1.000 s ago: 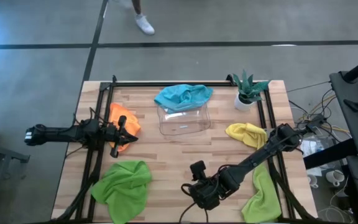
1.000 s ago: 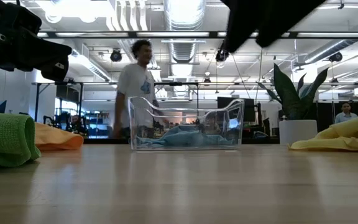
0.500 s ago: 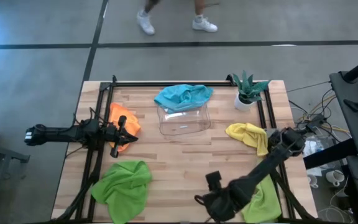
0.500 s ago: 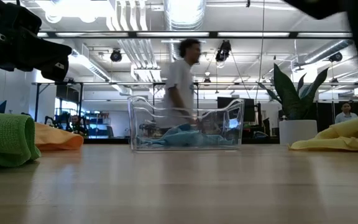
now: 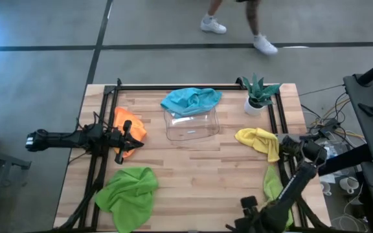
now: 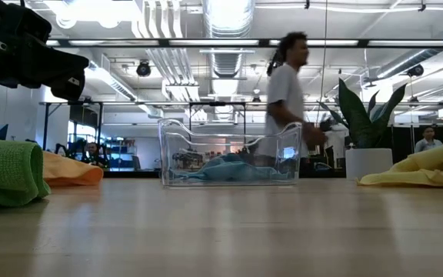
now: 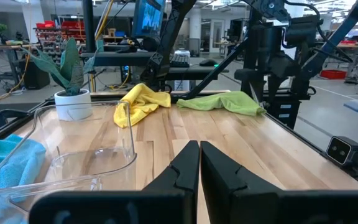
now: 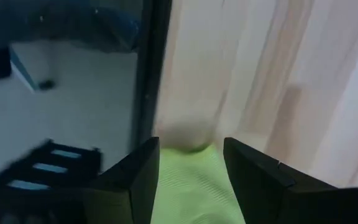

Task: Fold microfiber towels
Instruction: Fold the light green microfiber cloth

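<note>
— From above, what's where?

— The left hand (image 5: 123, 137) hangs at the left side of the tabletop (image 5: 193, 168), its fingers pressed together on nothing, just beside the orange towel (image 5: 132, 127). One lime towel (image 5: 129, 194) lies crumpled at the near left corner. The teal towel (image 5: 190, 99) lies low at the far side of the clear tray (image 5: 193, 128). The yellow towel (image 5: 259, 140) lies to the right of the tray, near the potted plant (image 5: 259, 96). The right hand (image 5: 246, 219) is down at the near edge, with the second lime towel (image 5: 276, 194) lying just beside its arm.

— And at table level?

— Green cloth at the far left, orange behind it, teal seen through the tray, yellow on the right. A person (image 6: 287, 100) walks past behind.

— The left wrist camera?

— Its fingers (image 7: 185, 169) touch each other; the yellow and lime towels lie well beyond them, apart from the hand.

— The right one?

— Its fingers (image 8: 143, 174) stand apart with lime cloth showing between them. I can't tell whether they touch it.
</note>
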